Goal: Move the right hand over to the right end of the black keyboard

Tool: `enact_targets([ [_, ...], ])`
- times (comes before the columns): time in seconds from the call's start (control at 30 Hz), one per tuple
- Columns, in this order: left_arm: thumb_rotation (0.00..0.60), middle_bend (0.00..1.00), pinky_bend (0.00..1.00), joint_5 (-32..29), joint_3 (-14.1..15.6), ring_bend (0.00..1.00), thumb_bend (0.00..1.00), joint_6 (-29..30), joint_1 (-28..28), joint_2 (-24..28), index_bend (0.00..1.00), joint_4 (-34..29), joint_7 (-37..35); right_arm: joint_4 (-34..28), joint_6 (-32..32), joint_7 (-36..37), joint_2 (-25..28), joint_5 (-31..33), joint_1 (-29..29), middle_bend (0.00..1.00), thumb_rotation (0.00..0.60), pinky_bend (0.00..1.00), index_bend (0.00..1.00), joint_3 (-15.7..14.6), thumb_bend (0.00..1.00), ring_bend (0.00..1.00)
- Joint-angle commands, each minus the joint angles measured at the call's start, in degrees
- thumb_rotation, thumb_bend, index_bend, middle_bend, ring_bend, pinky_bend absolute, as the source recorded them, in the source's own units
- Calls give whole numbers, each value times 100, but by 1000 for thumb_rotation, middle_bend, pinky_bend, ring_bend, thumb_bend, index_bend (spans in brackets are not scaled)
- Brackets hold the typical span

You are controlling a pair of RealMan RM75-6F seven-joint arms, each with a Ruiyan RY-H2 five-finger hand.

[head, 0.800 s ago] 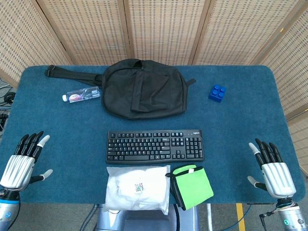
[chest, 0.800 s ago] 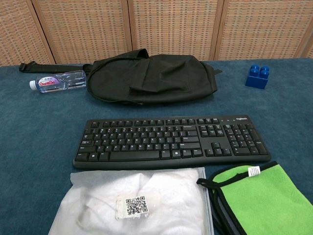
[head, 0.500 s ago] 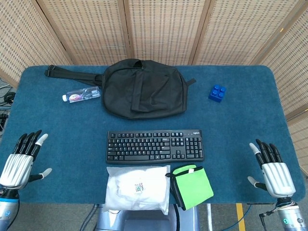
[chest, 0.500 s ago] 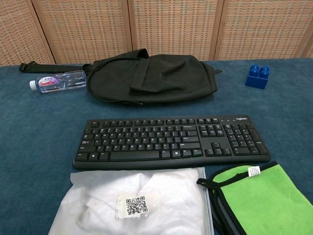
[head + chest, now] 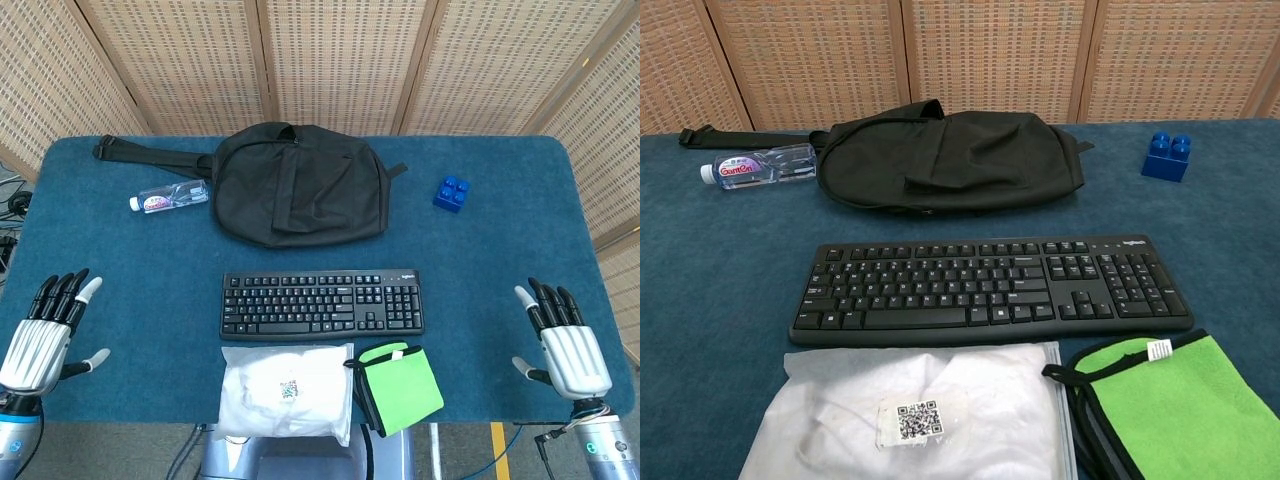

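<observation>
One black keyboard [image 5: 321,303]; right hand [image 5: 570,347] spread, well apart.

You're working over a table [image 5: 520,230] covered in matt blue carpet-like cloth, kinda fuzzy. The black keyboard [image 5: 321,303] is looking like matt plastic, the black bag [image 5: 296,186] like soft dull fabric. The water bottle [image 5: 168,196] is showing clear glossy plastic, the blue block [image 5: 453,192] smooth plastic. The white pouch [image 5: 287,392] is looking like soft crinkly material, the green cloth [image 5: 401,387] matt. Your hands [image 5: 570,350] are showing silvery and black shells.
</observation>
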Motion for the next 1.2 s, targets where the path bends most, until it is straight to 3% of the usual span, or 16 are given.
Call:
enact_targets([
  [0.03,600,0,0,-41,3,0,0,-60,-17,13,0,24,-36,-114,-94,-125,83,110,28,0,600,0,0,32,189,0],
  [0.1,600,0,0,-89,-7,0,0,-98,-26,13,0,40,-51,-226,-154,-221,154,191,53,2,600,0,0,62,199,0],
  [0.2,600,0,0,-114,-22,0,0,-99,-29,14,0,39,-74,-419,-216,-405,263,301,116,145,600,42,0,149,220,43],
  [0.27,600,0,0,-122,-24,0,0,-102,-29,12,0,39,-96,-585,-279,-606,343,405,186,318,600,201,0,233,250,199],
  [0.37,600,0,0,-143,-25,0,0,-141,-44,2,0,56,-103,-899,-420,-971,450,621,351,484,600,373,8,410,300,385],
  [0.57,600,0,0,-126,-13,0,0,-168,-60,-24,0,93,-101,-1518,-1155,-1614,658,1354,864,668,600,504,52,698,433,583],
  [0.83,600,0,0,-196,-16,0,0,-262,-91,-70,0,137,-82,-1930,-2094,-2746,735,2928,1677,717,600,527,65,869,658,633],
  [1.03,600,0,0,-212,-39,0,0,-234,-92,-64,0,155,-90,-2076,-2409,-3640,521,4292,2404,719,600,527,72,839,672,633],
  [1.2,600,0,0,-234,-49,0,0,-224,-86,-62,0,159,-78,-2090,-2398,-4046,356,5043,2797,719,600,527,86,740,672,633],
])
